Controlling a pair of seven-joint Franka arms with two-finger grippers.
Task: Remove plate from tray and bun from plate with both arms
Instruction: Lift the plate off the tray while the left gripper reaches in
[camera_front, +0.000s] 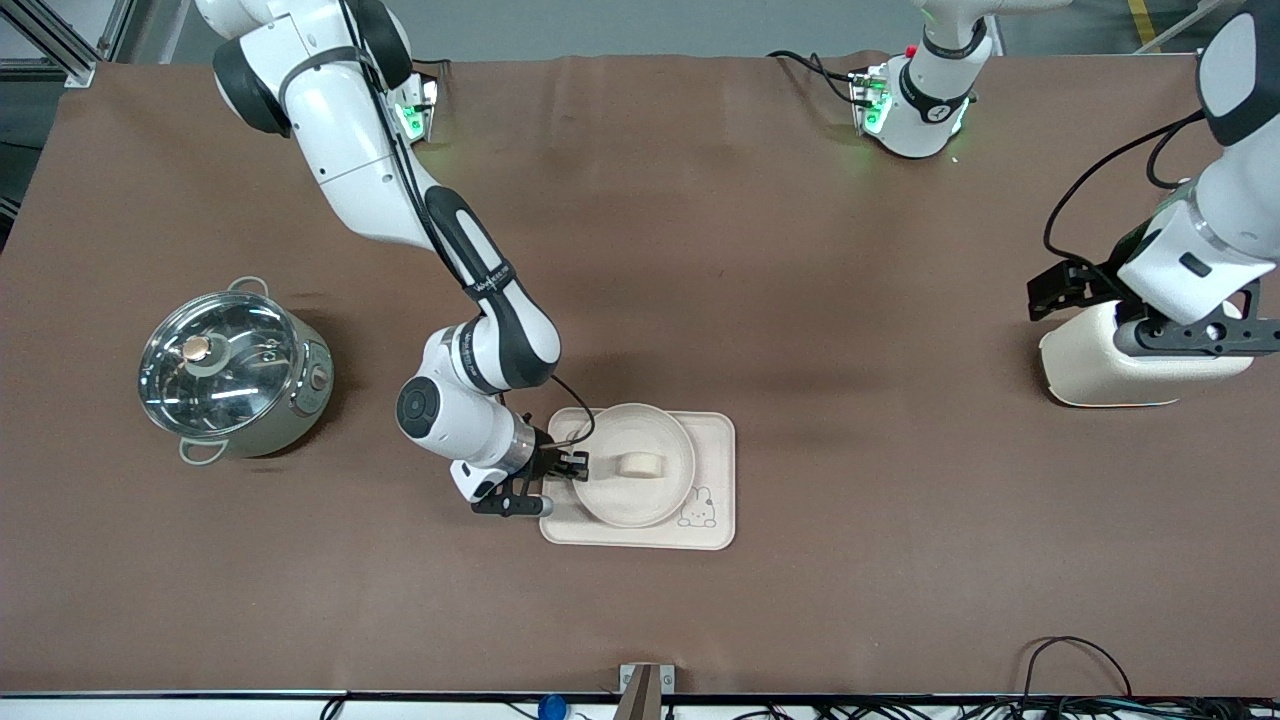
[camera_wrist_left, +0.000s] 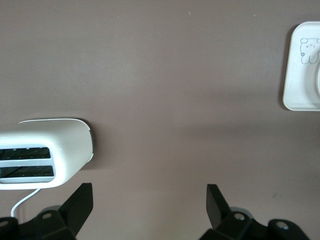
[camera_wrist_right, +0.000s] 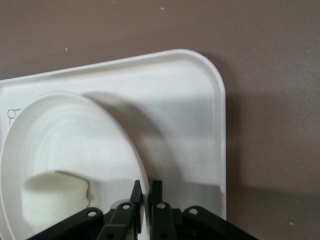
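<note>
Right claw pinches one plate; one bun inside.

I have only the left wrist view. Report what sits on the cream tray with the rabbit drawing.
Observer: A round cream shallow plate lies on that rectangular tray.
Operator: Report the bun.
Observer: The small pale puck-shaped bun rests in the middle of the plate.
Operator: My left gripper hangs open beside the white toaster. Give me the right arm.
Observer: The right gripper is shut on the plate's rim, on the side toward the right arm's end of the table.
</note>
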